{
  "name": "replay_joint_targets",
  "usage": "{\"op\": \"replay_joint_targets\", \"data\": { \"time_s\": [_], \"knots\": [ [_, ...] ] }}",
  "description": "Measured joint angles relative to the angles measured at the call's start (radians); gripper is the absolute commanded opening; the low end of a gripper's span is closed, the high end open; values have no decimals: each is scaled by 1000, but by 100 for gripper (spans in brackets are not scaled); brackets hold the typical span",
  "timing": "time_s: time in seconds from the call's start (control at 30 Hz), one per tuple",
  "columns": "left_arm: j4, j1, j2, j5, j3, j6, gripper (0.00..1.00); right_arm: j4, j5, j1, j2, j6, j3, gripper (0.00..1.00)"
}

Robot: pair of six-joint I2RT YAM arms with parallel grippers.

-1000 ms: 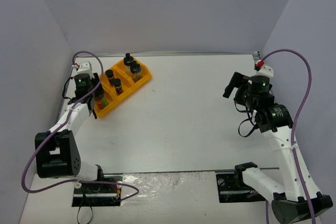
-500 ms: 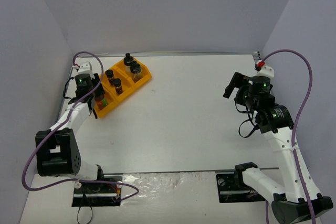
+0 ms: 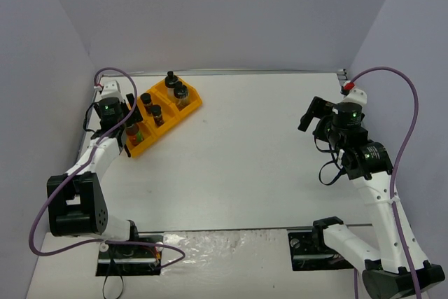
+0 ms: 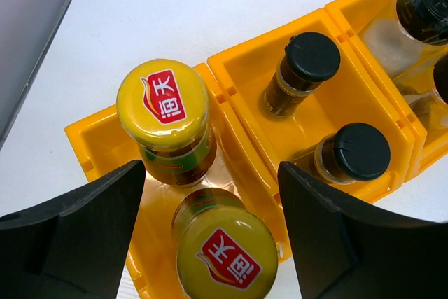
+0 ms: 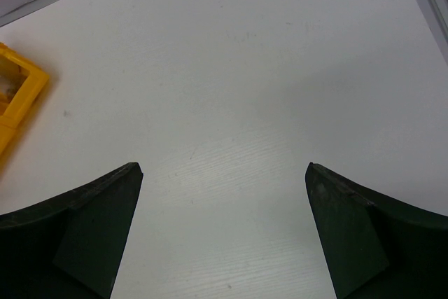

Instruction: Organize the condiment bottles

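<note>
Two slim sauce bottles with yellow caps stand in the end compartment of the orange tray (image 4: pixel 238 85): one farther (image 4: pixel 163 99), one nearer (image 4: pixel 225 257). My left gripper (image 4: pixel 210 173) is open and straddles the nearer bottle, with a gap on each side. Two tiny black-capped spice jars (image 4: pixel 311 57) (image 4: pixel 360 150) stand in the middle compartment. Two wider black-lidded jars (image 3: pixel 180 91) fill the far compartment. In the top view the left gripper (image 3: pixel 129 127) hangs over the tray's near end. My right gripper (image 5: pixel 222 169) is open over bare table, far off on the right (image 3: pixel 311 113).
The tray (image 3: pixel 189 106) lies diagonally at the back left, close to the left wall. Its corner shows at the left edge of the right wrist view (image 5: pixel 14 96). Purple cables loop beside both arms. Grey walls enclose the table on three sides.
My left gripper has opened and let go of the nearer sauce bottle, which now stands free in the tray. The right arm has barely moved.
</note>
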Motion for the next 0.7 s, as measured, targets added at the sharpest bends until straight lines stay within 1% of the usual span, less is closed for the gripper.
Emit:
{"op": "replay_joint_targets", "data": {
  "time_s": [0.17, 0.4, 0.6, 0.7],
  "knots": [
    [-6, -2, -30, -10, 0, -9, 74, 0, -5, 0, -1, 2, -1, 100],
    [-62, -32, -123, -40, 0, -33, 74, 0, -7, 0, -3, 6, -7, 100],
    [-180, -121, -229, -133, 0, -41, 74, -1, -12, 0, -10, 14, -7, 100],
    [-269, -183, -317, -190, 3, -41, 76, -2, -13, 0, -20, 20, -8, 100]
  ]
}}
